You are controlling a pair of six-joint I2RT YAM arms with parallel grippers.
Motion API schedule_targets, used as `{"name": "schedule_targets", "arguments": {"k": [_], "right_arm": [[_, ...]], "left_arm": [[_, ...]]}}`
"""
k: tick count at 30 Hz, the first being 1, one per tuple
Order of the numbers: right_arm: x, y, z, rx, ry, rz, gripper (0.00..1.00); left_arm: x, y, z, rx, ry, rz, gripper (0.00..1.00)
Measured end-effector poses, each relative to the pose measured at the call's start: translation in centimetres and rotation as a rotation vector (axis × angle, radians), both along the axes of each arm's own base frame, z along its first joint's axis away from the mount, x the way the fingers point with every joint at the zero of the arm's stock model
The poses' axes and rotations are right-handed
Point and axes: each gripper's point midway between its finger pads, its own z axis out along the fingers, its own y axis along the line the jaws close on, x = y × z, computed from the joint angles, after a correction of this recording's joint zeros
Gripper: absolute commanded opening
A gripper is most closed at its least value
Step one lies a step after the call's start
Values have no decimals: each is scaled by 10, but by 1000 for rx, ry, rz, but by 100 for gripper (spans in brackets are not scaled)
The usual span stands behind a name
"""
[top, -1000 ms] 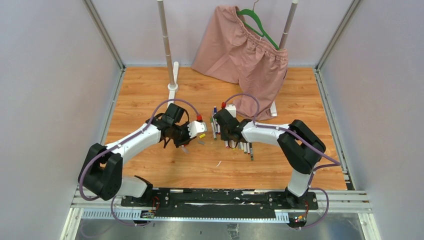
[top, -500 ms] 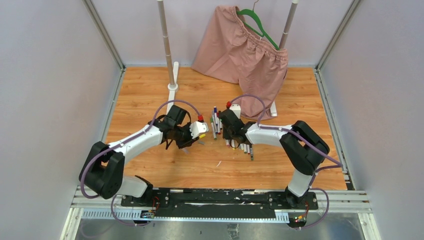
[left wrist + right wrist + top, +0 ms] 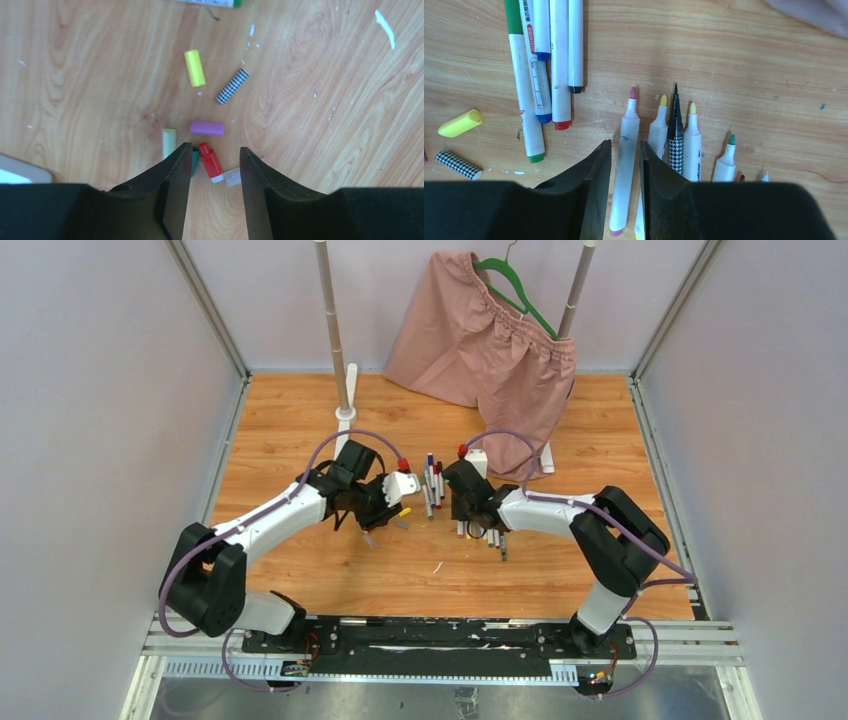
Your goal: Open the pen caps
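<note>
Under my left gripper (image 3: 215,150), which is open and holds nothing, a red cap (image 3: 210,162) lies on the wood between the jaws. Around it lie loose pen caps: yellow (image 3: 194,68), houndstooth (image 3: 232,86), purple (image 3: 207,127) and pale green (image 3: 169,142). My right gripper (image 3: 625,145) is slightly open around an uncapped pink-tipped pen (image 3: 628,125) lying on the table. Beside that pen is a row of uncapped pens (image 3: 692,145). To the left lie capped pens (image 3: 553,65). From above, the left gripper (image 3: 395,502) and right gripper (image 3: 462,502) flank the pens (image 3: 432,485).
Pink shorts (image 3: 480,335) on a green hanger (image 3: 515,290) hang from a rack at the back, with poles (image 3: 333,330) standing on the table. The enclosure walls close in both sides. Small white flecks (image 3: 437,566) dot the wood in front of the pens.
Both grippers have opened. The left one released the red cap onto the table among the other caps. The right one loosened from the pink-tipped pen, which now lies in the row.
</note>
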Motion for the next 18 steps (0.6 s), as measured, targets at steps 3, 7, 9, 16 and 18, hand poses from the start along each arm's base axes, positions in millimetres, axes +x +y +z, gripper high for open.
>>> {"name": "schedule_targets", "arguments": {"k": [3, 7, 9, 16, 18], "right_arm": [[1, -2, 7, -5, -16, 3, 35], [2, -3, 22, 5, -45, 12, 30], [2, -2, 28, 15, -56, 15, 27], [5, 12, 39, 56, -44, 55, 40], [13, 23, 44, 68, -38, 68, 38]], "left_arm": [[7, -6, 17, -24, -9, 14, 45], [16, -11, 40, -56, -14, 36, 45], [21, -9, 49, -68, -14, 58, 45], [34, 10, 73, -91, -6, 148, 48], [34, 15, 78, -92, -6, 166, 51]]}}
